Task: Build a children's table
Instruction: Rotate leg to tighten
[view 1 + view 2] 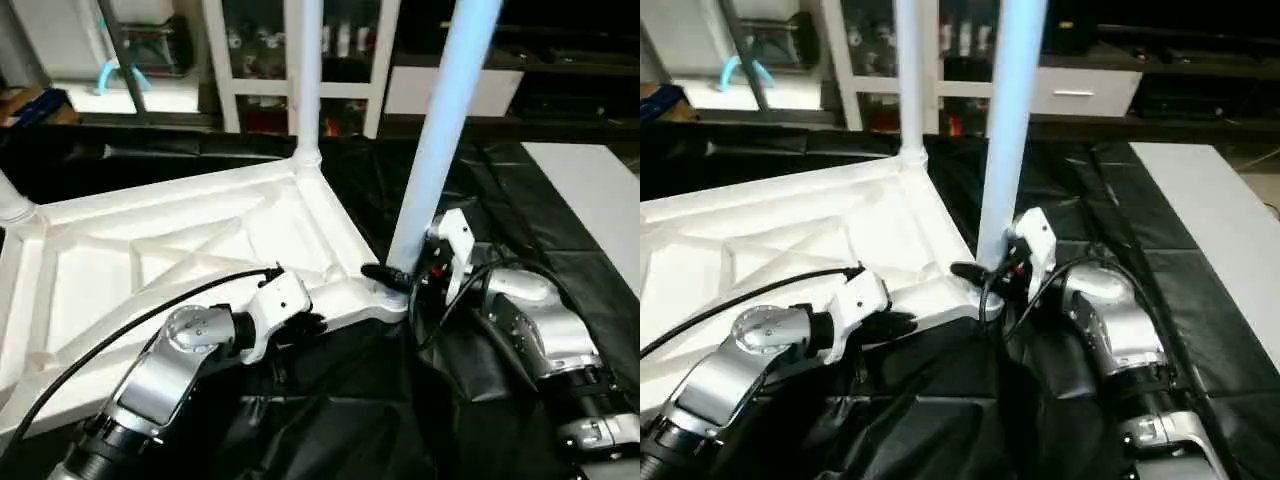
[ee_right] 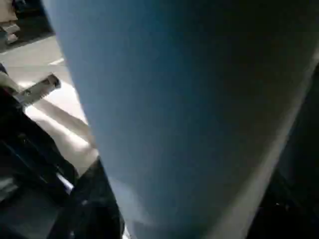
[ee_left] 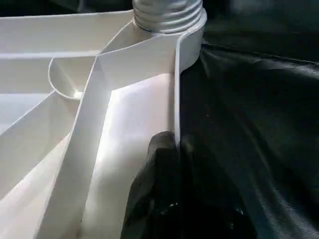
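Observation:
The children's table top (image 1: 180, 240) lies upside down on black cloth, its ribbed underside facing up. A white leg (image 1: 440, 130) stands upright in the near right corner socket. A second leg (image 1: 309, 70) stands in the far corner, and the base of a third (image 1: 12, 205) shows at the far left. My left gripper (image 1: 305, 322) is shut on the top's near rim, just left of the corner socket; the left wrist view shows its black fingers (image 3: 159, 164) pinching that thin rim wall. My right gripper (image 1: 405, 275) sits at the base of the near right leg, on the socket's collar.
A white flat board (image 1: 600, 200) lies on the cloth at the right. A white glass-door cabinet (image 1: 225, 60) stands behind the table top. Black cloth (image 1: 350, 400) is bunched between my forearms. A black cable (image 1: 120, 320) loops from my left wrist across the top.

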